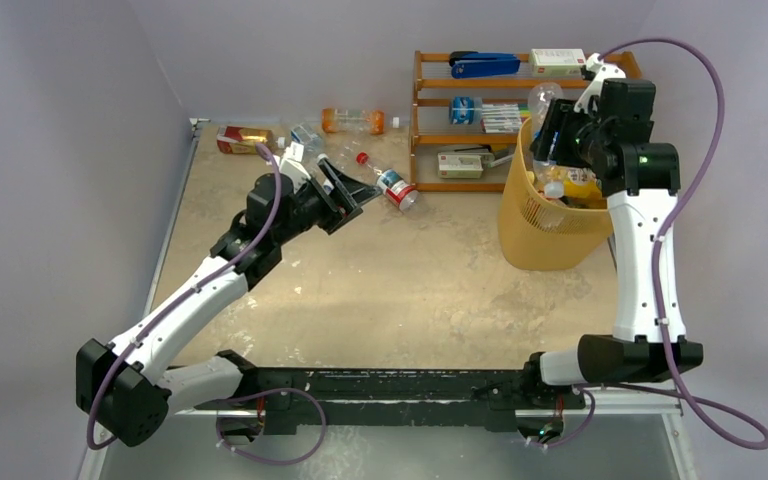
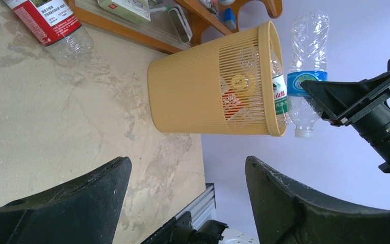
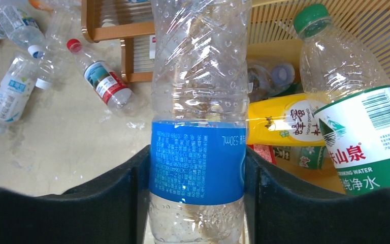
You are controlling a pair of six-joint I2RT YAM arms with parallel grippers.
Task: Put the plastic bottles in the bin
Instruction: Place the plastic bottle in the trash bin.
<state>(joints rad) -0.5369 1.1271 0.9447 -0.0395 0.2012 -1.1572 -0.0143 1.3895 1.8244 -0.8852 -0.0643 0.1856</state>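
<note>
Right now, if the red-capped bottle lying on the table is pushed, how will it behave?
The red-capped bottle lies on its side, so it would probably roll. It looks empty, so likely light. Its thin clear wall may dent if squeezed.

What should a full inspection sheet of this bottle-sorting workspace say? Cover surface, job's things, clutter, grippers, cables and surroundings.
Surface: mottled beige table, stained.
Job's things: yellow bin holds a green-label bottle and others; blue-label bottle held just above it; loose bottles lie near the table's far edge.
Clutter: wooden rack with a blue stapler and white boxes.
Grippers: right gripper shut on the blue-label bottle; left gripper open, empty.
Cables: purple cables loop off both arms.
Surroundings: lavender walls.
</note>
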